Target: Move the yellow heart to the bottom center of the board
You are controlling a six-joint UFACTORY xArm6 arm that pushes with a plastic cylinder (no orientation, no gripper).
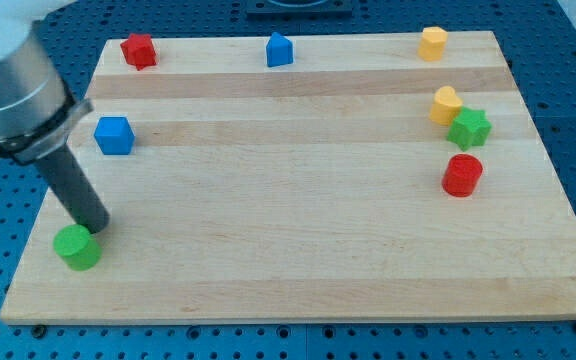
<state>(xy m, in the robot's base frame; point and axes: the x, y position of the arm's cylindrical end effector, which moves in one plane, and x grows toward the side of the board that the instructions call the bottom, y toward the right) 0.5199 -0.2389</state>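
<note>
Green cylinder (77,247), nearest the camera, with my tip (96,228) touching its upper right edge; no pincer shows on the rod, so its state cannot be told.

Yellow heart (446,104) lies far to the view's right of my tip, touching the green star (469,128), with a red cylinder (462,175) below them. Blue cube (114,135) sits above my tip on the worktop (288,240); a red block (139,50), blue block (280,49) and yellow block (432,43) line the top edge.

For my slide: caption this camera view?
My tip touches the green block; the yellow heart sits far right, beside the green star.
</note>
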